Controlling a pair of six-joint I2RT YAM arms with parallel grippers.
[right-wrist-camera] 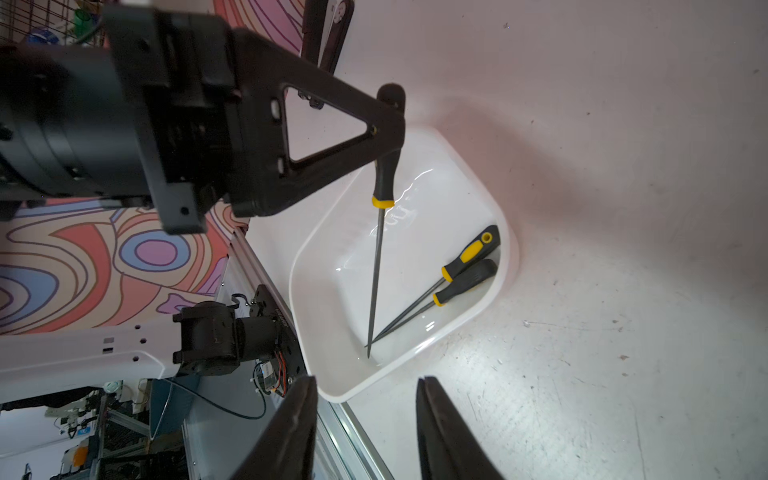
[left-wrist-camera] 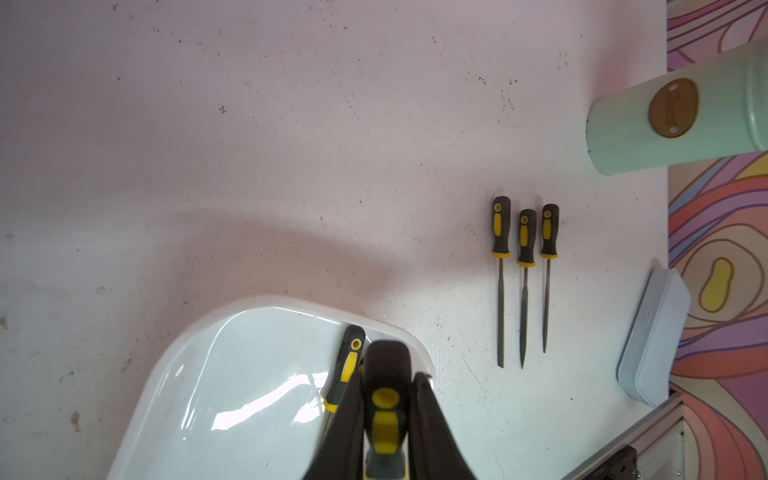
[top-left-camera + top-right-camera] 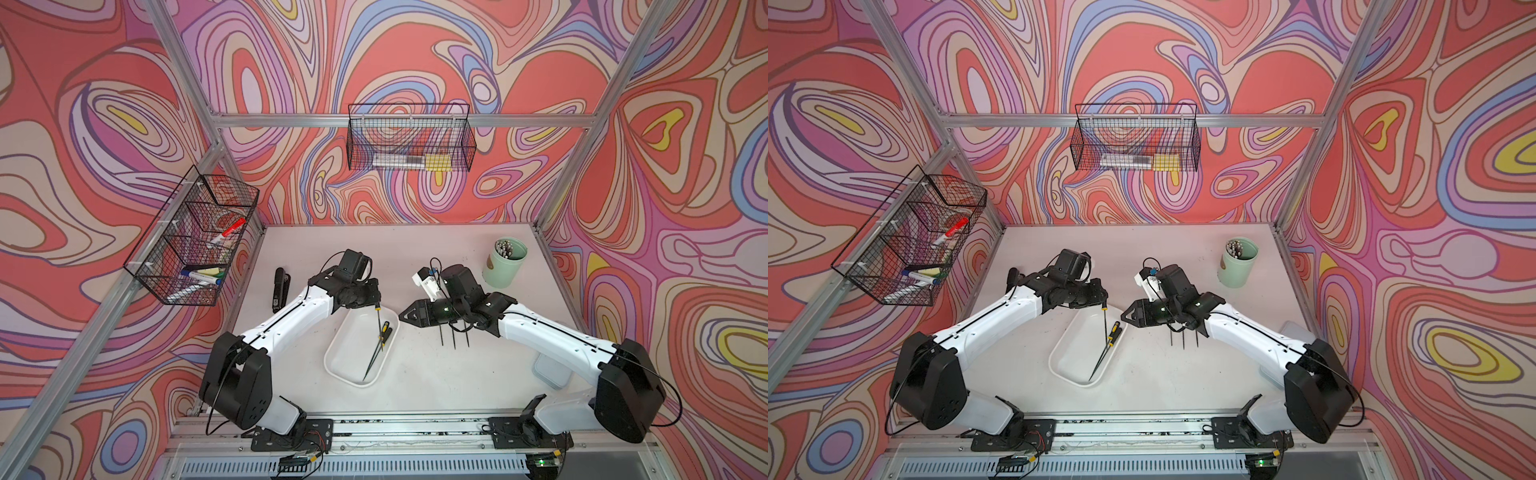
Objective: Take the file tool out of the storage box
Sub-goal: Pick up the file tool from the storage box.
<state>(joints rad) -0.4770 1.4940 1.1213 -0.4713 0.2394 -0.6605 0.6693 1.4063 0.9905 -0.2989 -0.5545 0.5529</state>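
My left gripper [image 3: 374, 297] is shut on the black-and-yellow handle of a file tool [image 3: 380, 328]. It holds the file over the far end of the white storage box [image 3: 332, 361]. The thin shaft [image 1: 376, 270] points down into the box. I cannot tell whether the tip touches the floor. Two more files [image 1: 461, 266] lie crossed in the box against its right wall. Three files [image 2: 524, 282] lie side by side on the table right of the box. My right gripper [image 3: 402, 316] hovers open beside the box [image 1: 511, 249], nothing between its fingers.
A mint-green cup [image 3: 503, 264] with pens stands at the back right. A black stapler [image 3: 279, 289] lies at the left. A pale lid [image 3: 550, 370] sits under the right arm. Wire baskets hang on the left wall [image 3: 195, 241] and the back wall [image 3: 409, 139].
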